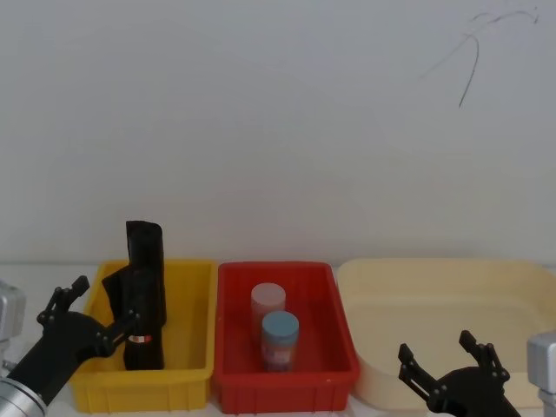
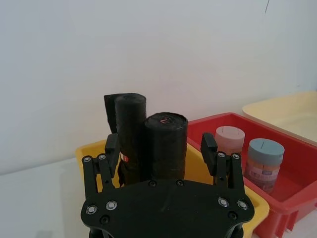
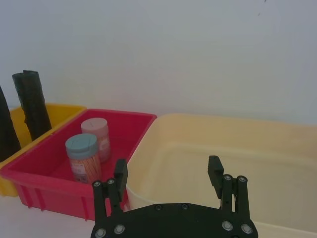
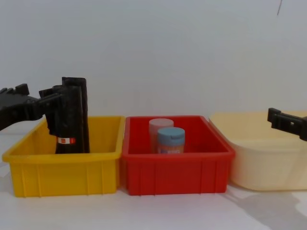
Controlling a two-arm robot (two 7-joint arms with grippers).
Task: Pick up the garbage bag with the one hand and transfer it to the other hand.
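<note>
Upright black rolled garbage bag pack (image 4: 72, 115), red-and-white label, in left yellow plastic bin (image 4: 62, 177); foot hidden by wall. Black left gripper (image 2: 159, 146) spread wide, straddling it; right gripper (image 3: 167, 171) spread, empty, by cream tub (image 3: 237, 124).

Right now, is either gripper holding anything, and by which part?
Nothing yet: the left gripper's open fingers straddle the garbage bag in the yellow bin; the right gripper hangs empty.
</note>
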